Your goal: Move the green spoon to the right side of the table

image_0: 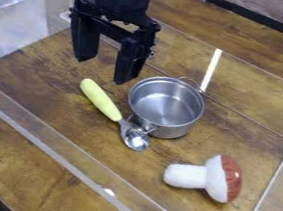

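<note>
Spoon (115, 111) beside pot (166, 106), gripper (114, 41) above

Camera view: the gripper's fingers are spread, holding nothing, over the table (40, 127). The spoon (yellow-green handle, silver bowl) lies on the planks, its bowl near the pot's lower edge. A red-capped mushroom (206, 178) lies on its side near the pot.

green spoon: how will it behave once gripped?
The green spoon should stay stiff; its handle looks like thick, solid plastic. The shiny metal bowl end may be heavier, so a handle grip could let it tip down. The smooth, rounded handle might twist in the gripper.
</note>
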Robot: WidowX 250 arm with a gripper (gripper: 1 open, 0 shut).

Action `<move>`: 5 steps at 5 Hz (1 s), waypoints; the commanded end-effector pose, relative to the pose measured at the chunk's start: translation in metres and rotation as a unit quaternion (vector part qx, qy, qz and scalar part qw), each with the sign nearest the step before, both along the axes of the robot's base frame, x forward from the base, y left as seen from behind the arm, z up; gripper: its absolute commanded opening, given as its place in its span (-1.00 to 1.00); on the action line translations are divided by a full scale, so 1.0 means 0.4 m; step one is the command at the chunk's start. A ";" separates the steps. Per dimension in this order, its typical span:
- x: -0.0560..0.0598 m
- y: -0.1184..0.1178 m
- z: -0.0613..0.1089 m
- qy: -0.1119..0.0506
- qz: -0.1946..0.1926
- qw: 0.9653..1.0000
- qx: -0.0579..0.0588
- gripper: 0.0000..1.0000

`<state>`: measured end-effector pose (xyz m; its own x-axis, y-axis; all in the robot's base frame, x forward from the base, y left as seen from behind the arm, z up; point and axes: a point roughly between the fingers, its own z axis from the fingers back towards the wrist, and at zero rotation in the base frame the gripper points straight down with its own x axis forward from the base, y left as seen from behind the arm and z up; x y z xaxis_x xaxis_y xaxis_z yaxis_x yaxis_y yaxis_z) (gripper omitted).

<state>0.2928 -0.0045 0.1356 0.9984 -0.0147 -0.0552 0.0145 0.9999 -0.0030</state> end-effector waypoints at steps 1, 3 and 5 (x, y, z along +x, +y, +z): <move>0.004 0.014 -0.031 0.000 -0.016 1.000 -0.003 1.00; 0.018 0.041 -0.018 -0.015 0.028 0.999 -0.004 1.00; 0.053 0.031 -0.012 -0.027 0.026 0.999 0.002 1.00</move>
<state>0.3069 0.0089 0.1160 0.9976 0.0422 -0.0552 -0.0424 0.9991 -0.0023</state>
